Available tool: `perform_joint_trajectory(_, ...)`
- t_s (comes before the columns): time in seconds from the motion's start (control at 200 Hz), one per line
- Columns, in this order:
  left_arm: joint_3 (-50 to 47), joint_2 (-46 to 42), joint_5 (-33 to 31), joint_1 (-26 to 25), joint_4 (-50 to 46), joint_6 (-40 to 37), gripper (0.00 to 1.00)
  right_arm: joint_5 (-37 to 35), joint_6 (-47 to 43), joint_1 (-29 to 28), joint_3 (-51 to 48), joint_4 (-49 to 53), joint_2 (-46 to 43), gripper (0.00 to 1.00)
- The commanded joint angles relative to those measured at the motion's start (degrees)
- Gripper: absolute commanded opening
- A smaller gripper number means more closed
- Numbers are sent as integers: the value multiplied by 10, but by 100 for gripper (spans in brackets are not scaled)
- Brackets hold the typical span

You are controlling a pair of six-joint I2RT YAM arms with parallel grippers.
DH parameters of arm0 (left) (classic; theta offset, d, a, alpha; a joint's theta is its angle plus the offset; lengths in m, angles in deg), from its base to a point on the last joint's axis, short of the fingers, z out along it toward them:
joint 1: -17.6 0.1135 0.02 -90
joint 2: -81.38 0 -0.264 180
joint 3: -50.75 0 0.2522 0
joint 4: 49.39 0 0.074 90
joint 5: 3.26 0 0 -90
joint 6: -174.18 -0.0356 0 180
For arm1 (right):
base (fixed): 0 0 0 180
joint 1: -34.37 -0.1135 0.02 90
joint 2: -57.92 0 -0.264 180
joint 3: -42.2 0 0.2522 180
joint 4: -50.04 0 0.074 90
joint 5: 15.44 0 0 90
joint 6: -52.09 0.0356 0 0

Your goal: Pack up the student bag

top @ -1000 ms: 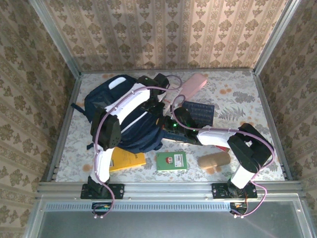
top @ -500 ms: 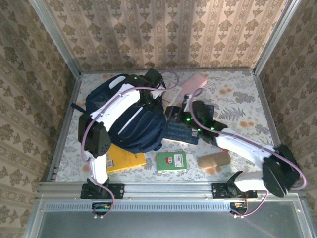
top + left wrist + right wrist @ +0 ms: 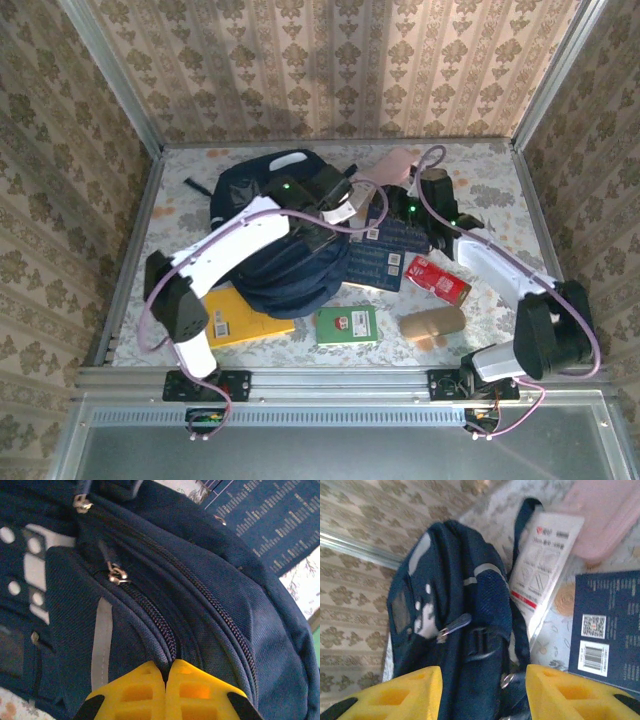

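The student bag (image 3: 285,278), dark navy with white stripes, lies at the middle left of the table. My left gripper (image 3: 332,215) is over its right side. In the left wrist view the yellow fingers (image 3: 145,690) are shut, pinching a fold of the bag's fabric (image 3: 210,580) beside a zipper. My right gripper (image 3: 392,208) reaches in from the right at the back. It (image 3: 484,672) stands open to the right of the bag's upper end (image 3: 450,580), where a buckle and a zipper pull show, and nothing is held between its fingers.
A navy book (image 3: 385,262) lies against the bag's right side, with a red packet (image 3: 437,280) beside it. A yellow book (image 3: 240,318), a green book (image 3: 346,325) and a tan object (image 3: 432,323) lie near the front. A pink case (image 3: 605,515) and a white packet (image 3: 545,565) are at the back.
The right gripper has opened and its arm has swung to the back right, uncovering the red packet. The left arm has risen, and the bag has shifted right.
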Motion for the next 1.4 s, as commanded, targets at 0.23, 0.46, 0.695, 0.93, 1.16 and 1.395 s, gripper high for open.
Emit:
perform_joint_trajectory(0.23,-123,-143,-2,20,96,-61,0,32,-358,-81,-157,-265,-6,55)
perform_joint_trajectory(0.46,-191,-217,30,48,140,-60,0,111,-479,-125,-243,-388,-11,47)
perform_joint_trajectory(0.695,-271,-304,104,71,183,-58,0,113,-555,-161,-284,-479,38,55)
perform_joint_trajectory(0.93,-308,-348,112,72,209,-67,0,198,-577,-163,-251,-464,74,45)
perform_joint_trajectory(1.16,-297,-344,119,70,206,-65,0,201,-574,-185,-243,-459,84,39)
perform_joint_trajectory(1.395,-294,-338,124,69,204,-62,0,164,-565,-187,-242,-467,102,39)
